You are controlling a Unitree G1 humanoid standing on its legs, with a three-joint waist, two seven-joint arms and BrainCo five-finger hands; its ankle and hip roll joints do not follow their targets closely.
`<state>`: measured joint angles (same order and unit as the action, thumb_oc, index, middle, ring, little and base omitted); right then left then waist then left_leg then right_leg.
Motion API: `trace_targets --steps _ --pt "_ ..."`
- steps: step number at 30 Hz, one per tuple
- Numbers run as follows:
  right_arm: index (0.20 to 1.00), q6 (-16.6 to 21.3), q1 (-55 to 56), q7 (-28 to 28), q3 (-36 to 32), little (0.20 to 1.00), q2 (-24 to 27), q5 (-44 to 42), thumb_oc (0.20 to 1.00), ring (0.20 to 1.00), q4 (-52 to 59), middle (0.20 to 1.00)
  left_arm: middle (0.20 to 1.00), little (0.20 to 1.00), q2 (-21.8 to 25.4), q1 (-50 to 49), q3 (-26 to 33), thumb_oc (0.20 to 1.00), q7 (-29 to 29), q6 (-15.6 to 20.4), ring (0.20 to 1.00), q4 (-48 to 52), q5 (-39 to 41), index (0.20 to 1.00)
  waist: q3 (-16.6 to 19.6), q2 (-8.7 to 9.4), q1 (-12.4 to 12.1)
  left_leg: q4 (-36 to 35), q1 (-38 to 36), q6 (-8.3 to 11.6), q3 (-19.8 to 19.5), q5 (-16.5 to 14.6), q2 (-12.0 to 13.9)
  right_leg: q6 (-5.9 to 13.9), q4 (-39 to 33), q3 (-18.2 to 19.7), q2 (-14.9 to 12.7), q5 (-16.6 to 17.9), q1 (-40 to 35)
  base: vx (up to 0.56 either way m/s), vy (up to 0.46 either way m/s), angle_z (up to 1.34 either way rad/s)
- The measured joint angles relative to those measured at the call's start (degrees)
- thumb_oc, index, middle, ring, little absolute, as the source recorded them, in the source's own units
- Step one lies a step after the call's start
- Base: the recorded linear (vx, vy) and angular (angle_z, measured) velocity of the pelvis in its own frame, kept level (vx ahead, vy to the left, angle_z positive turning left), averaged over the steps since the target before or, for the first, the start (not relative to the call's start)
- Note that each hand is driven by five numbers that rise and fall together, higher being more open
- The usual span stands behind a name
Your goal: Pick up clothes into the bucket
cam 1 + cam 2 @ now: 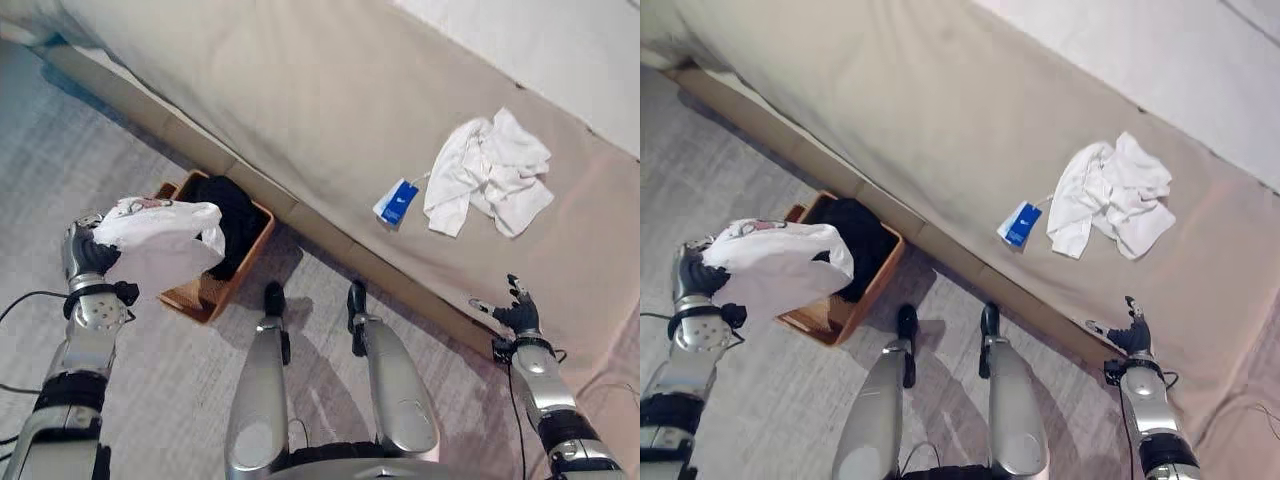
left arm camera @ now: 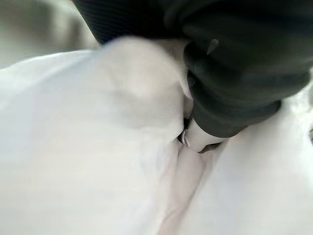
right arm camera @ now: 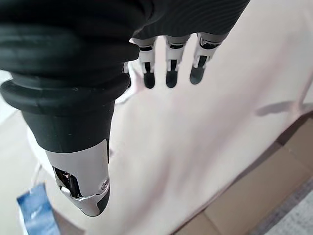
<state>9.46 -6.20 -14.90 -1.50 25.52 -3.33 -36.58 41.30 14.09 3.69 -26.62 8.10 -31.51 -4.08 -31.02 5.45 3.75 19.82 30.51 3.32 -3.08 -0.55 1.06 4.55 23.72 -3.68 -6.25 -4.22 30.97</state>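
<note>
Beige bed [image 1: 330, 110] across the upper part of the scene; grey floor [image 1: 40, 200] below its front edge. White garment [image 1: 490, 172] crumpled on the bed near the front edge, well apart from the basket; blue tag [image 1: 398, 203] just beside it.

Brown bucket [image 1: 257, 243] on the floor against the bed's front edge, dark clothing [image 1: 228, 215] already inside.

White shirt [image 1: 160, 245] bunched and hanging from the left robot hand [image 1: 85, 255], fingers curled into the cloth, held beside and partly over the bucket's near edge.

Right robot hand [image 1: 515, 312] spread and empty, hovering over the bed's front edge.

Step in hand, by judgement: carrying the shirt to the bucket. Next: shift over the opening, then release; afterwards, reach for the garment on the bed.
</note>
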Motion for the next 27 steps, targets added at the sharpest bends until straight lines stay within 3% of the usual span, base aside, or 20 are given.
trace_targets --steps 2,3,6,9,12,18,19,27 --pt "1.000 0.77 0.19 -0.50 1.78 1.000 0.45 -0.65 1.000 1.000 0.47 1.000 0.200 0.200 1.43 2.86 -2.57 0.200 -1.07 0.53 0.200 -5.72 -1.27 0.200 0.10 0.57 -0.11 0.09 1.02 0.01 -0.09 0.21 0.09 -0.36 0.45 -0.07 0.02 -0.12 1.37 -0.05 -0.027 0.06" --pt "1.000 1.23 0.46 -0.80 1.90 1.000 0.48 -0.85 1.000 1.000 1.93 1.000 0.200 0.200 1.79 1.75 -1.56 0.200 -1.65 -1.19 0.200 -3.31 -1.34 0.200 0.10 0.55 0.21 0.21 2.70 -0.23 -0.44 0.03 0.23 -0.59 0.57 -0.24 0.10 -0.30 2.84 -0.03 -0.007 0.07" --pt "1.000 1.97 1.19 -1.14 2.01 1.000 0.53 -1.29 1.000 1.000 2.53 1.000 0.200 0.200 3.73 -0.70 -0.99 0.200 -2.48 -1.02 0.200 2.77 -1.91 0.200 0.04 0.66 0.22 2.11 8.44 -0.26 -0.67 0.20 0.23 -0.65 2.68 -0.73 0.14 -0.34 8.59 -0.03 0.015 0.06" --pt "1.000 1.98 1.06 -1.13 2.21 1.000 0.58 -1.56 1.000 1.000 1.84 1.000 0.200 0.200 4.48 0.32 -0.76 0.200 -3.16 -1.06 0.200 1.01 -1.90 0.200 -0.01 0.73 0.38 6.07 13.44 0.71 -0.98 -0.20 0.18 -1.07 5.25 -0.58 0.39 -0.58 12.95 0.05 0.041 -0.04" --pt "1.000 2.18 1.03 -1.60 3.84 1.000 1.69 -2.00 1.000 1.000 1.70 1.000 0.200 0.200 5.40 0.89 -0.79 0.200 -3.74 -1.11 0.200 -0.44 -1.80 0.200 0.03 0.94 1.11 11.47 17.69 0.76 -1.83 -3.11 0.73 -1.16 8.36 -0.45 0.92 -2.16 16.10 0.04 0.051 -0.08" --pt "1.000 2.75 0.58 -2.09 5.66 1.000 2.50 -3.04 1.000 1.000 2.71 1.000 0.228 0.228 7.18 4.18 -0.72 0.228 -5.06 -1.11 0.228 -2.04 -1.17 0.228 0.11 1.60 1.87 17.68 26.29 0.61 -1.85 -5.23 1.33 -1.31 11.80 -0.01 1.58 -2.42 23.52 0.02 0.027 -0.10" --pt "1.000 2.75 0.57 -2.09 6.05 1.000 2.51 -3.03 1.000 1.000 2.78 1.000 1.000 1.000 7.21 4.43 -0.71 1.000 -5.08 -1.11 1.000 -2.10 -1.12 1.000 0.07 1.69 1.87 17.93 26.72 0.63 -1.83 -5.28 1.35 -1.26 11.89 0.00 1.61 -2.37 23.91 0.02 0.009 -0.03" --pt "1.000 2.75 -1.46 -2.13 8.20 1.000 2.20 -3.69 1.000 1.000 4.07 1.000 1.000 1.000 5.34 7.34 -0.11 1.000 -5.98 -1.57 1.000 -5.09 8.59 1.000 0.14 2.41 2.37 18.60 28.28 0.30 -1.85 -5.74 1.81 -0.74 10.69 0.18 2.22 -1.91 24.76 0.03 0.017 -0.04"
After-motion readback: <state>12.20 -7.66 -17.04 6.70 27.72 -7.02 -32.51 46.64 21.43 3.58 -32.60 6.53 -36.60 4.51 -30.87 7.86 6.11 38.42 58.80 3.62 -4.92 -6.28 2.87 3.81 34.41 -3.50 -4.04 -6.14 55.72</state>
